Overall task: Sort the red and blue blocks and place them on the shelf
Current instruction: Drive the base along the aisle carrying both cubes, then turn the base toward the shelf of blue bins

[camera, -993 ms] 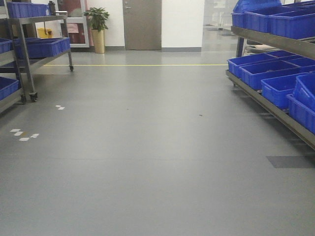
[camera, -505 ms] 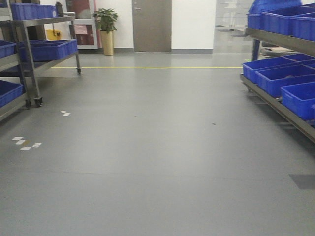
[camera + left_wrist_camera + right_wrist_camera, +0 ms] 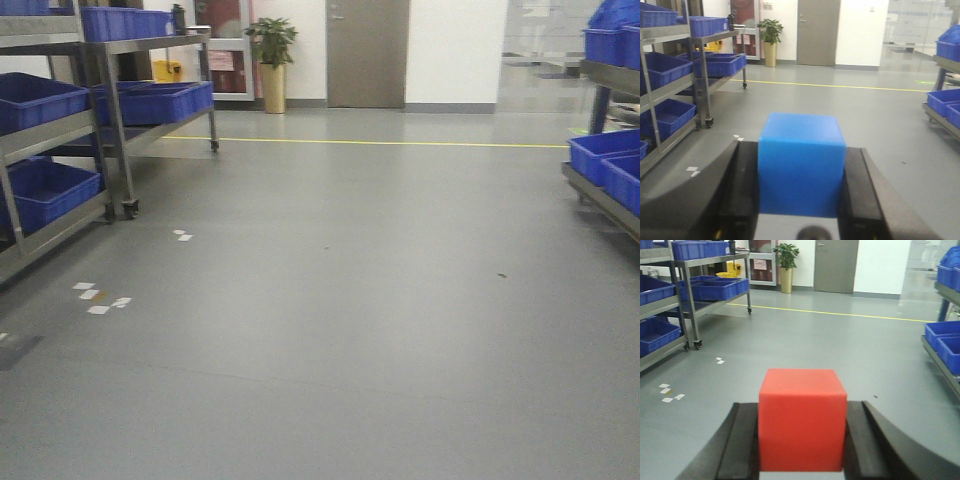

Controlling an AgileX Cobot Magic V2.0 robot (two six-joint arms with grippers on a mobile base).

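Note:
The blue block point(image 3: 801, 170), a plain bright blue cube, sits clamped between the black fingers of my left gripper point(image 3: 800, 150), held above the grey floor. In the right wrist view my right gripper point(image 3: 801, 405) is shut on the red block point(image 3: 802, 427), a cube of the same size. A steel multi-tier shelf point(image 3: 55, 128) with blue bins stands along the left wall, also seen as a shelf point(image 3: 670, 86) from the left wrist and a shelf point(image 3: 660, 304) from the right wrist. Neither gripper nor block appears in the front view.
A wheeled steel cart point(image 3: 150, 45) with blue bins point(image 3: 150, 100) stands behind the left shelf. Another rack point(image 3: 605, 195) with blue bins lines the right edge. White tape marks point(image 3: 98, 298) lie on the floor. A potted plant point(image 3: 271, 60) and a door point(image 3: 367, 50) are at the far wall.
The front view has swung left: the door and plant slid right in the frame, more of the left shelf came in, and the right rack has mostly left the frame.

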